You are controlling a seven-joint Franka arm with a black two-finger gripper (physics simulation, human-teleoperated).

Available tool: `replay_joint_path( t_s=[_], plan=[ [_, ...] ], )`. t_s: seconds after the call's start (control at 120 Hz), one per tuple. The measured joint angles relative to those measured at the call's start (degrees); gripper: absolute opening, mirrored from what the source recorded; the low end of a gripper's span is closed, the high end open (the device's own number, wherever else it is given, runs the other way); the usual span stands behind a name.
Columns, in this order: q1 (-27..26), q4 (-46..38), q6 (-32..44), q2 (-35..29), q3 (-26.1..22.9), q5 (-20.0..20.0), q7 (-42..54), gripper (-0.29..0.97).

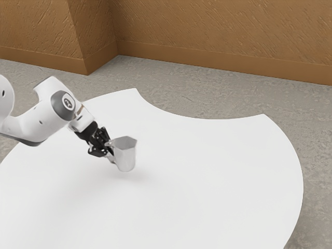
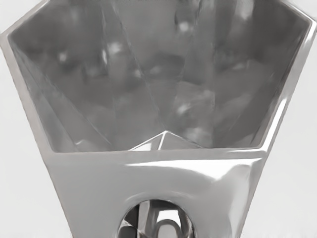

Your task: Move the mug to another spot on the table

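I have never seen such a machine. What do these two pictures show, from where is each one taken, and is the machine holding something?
The white jointed machine is a simulated robot arm, with black jaws at its end for grasping. The exterior view comes from a camera beside the arm: it shows a large white table on a grey floor, with brown walls behind. By the jaws is a shiny silver mug with flat faceted sides; the jaws are right at its side nearest the arm. The wrist view comes from a camera on the arm's hand, looking down into the same mug; the loop nearest the camera is its handle. Whether the mug is really gripped, these pictures do not settle.
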Motion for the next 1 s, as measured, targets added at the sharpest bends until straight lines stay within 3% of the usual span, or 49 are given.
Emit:
replay_joint_path(
  t_s=[0.225,0.667,0.767,1.0],
  plan=[
    [4.0,3.0,-1.1,3.3,0.0,-0.5,5.8,0.0],
    [4.9,5.2,-1.9,9.3,-0.1,-1.0,13.1,0.01],
    [4.9,5.3,-2.2,9.6,-0.2,-0.9,14.0,0.11],
    [5.6,5.3,-2.9,9.5,-0.4,-0.8,15.5,0.47]
  ],
)
